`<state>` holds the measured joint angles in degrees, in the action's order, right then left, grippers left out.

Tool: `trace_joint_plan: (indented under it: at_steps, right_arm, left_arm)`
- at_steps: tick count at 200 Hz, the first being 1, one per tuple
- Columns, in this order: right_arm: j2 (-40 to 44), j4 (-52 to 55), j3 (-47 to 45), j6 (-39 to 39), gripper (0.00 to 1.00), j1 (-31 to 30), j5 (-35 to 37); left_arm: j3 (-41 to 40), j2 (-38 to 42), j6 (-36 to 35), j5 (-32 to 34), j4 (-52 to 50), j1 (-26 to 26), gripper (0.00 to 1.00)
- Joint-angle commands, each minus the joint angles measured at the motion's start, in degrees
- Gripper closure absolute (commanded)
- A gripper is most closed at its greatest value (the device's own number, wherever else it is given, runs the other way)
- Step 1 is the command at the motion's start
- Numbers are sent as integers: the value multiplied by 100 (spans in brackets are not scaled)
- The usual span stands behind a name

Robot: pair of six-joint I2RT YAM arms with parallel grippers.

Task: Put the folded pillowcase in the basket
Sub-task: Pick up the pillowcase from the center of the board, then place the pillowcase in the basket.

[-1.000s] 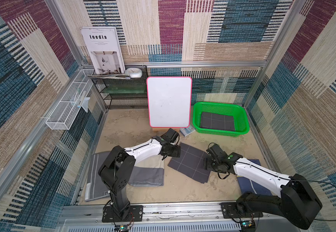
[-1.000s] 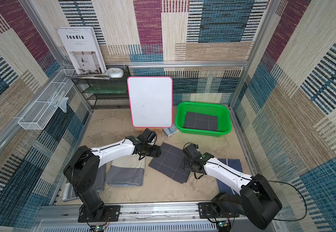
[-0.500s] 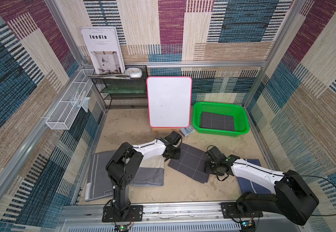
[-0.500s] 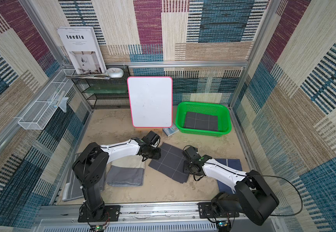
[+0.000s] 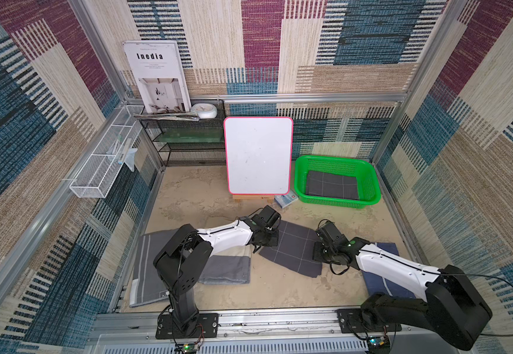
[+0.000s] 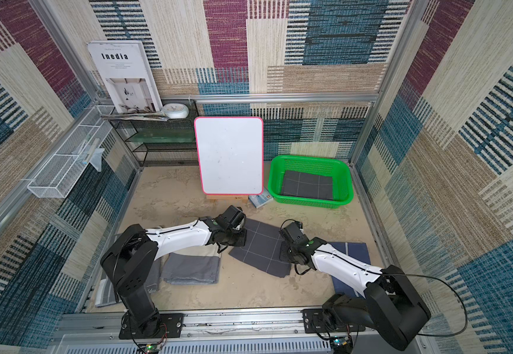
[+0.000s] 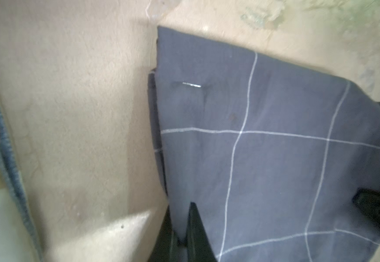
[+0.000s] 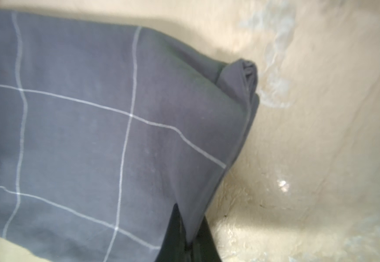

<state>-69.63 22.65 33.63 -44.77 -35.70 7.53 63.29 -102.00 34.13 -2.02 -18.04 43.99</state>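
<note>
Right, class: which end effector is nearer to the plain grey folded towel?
Left. The left end effector grips the checked pillowcase right beside the towel; the right end effector grips the pillowcase's far edge, away from it.

Both top views: bright, even, diffuse light; sharp focus; wide-angle bowing at the edges. Wrist views: soft, blurred; folded pillowcase (image 8: 93, 136) grid lines smear; shadow bands cross the beige tabletop (image 7: 82, 113).
</note>
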Motion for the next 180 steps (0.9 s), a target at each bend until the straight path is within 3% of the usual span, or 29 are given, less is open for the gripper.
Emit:
trace_joint_plan:
  at_steps: [1,32,87,143,180]
  right_arm:
    - [243,265,200,-3,100,-2,279]
    - [587,677,527,96,100,23,767]
    - [1342,1082,1368,497,100,291,1988]
    - [799,724,2593,1371,100,1318,1866]
    - [270,118,3090,1734,100,2120,1537]
  left_arm:
    - [97,218,85,153,93,107,100]
    - [352,566,90,202,-13,251,100]
    - [1512,596,-122,280,-367,598,100]
    - [3288,-207,-471,339,-615,710,100]
    - [4787,-1161,-846,515,-1027,716,100]
